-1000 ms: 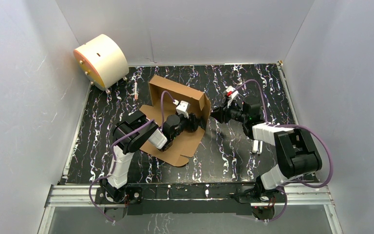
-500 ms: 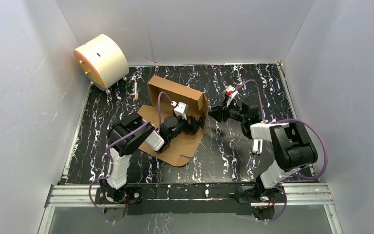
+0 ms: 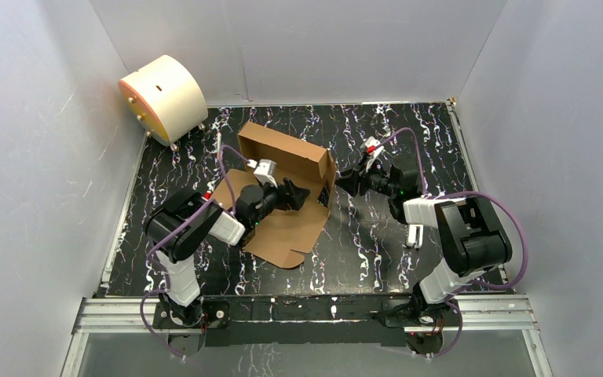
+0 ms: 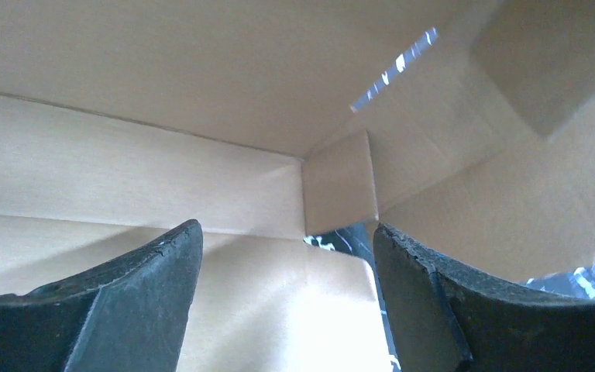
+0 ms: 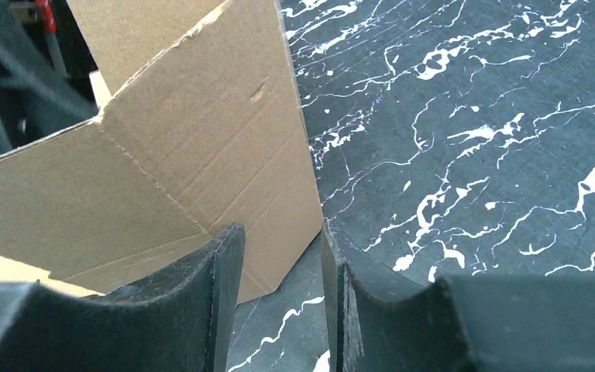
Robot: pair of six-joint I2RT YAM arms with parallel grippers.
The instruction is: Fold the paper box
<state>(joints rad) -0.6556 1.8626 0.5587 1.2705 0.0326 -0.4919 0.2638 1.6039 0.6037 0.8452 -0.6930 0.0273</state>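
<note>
Paper box (image 3: 279, 149) sits mid-worktop, a little left of centre and nearer the far edge than the near one; half-formed; its long axis runs roughly far to near, the near end leaning slightly toward the left edge; a tall panel stands raised at the far end, slanting from far-left to right; a short side wall stands at the right end of that panel; the remaining sheet lies flat on the worktop (image 3: 408, 133), its free corner pointing at the near edge; the open hollow faces the near-left, toward the left arm. Left pincer (image 3: 297, 194) is inside that hollow, above the flat sheet, aimed at the corner where panel and side wall meet; in the left wrist view the pincer (image 4: 287, 227) is released, its fingers (image 4: 139, 302) wide apart, only box (image 4: 163, 93) walls ahead and nothing gripped. Right pincer (image 3: 339, 183) is outside the box at the right side wall, tip against or just beside it; cannot tell which; in the right wrist view the pincer (image 5: 280, 229) shows a narrow gap, and a lower corner of the cardboard (image 5: 201, 139) lies face-on in that gap, not visibly pinched. Cream drum (image 3: 163, 94) at the far-left corner, well apart from the box.
</note>
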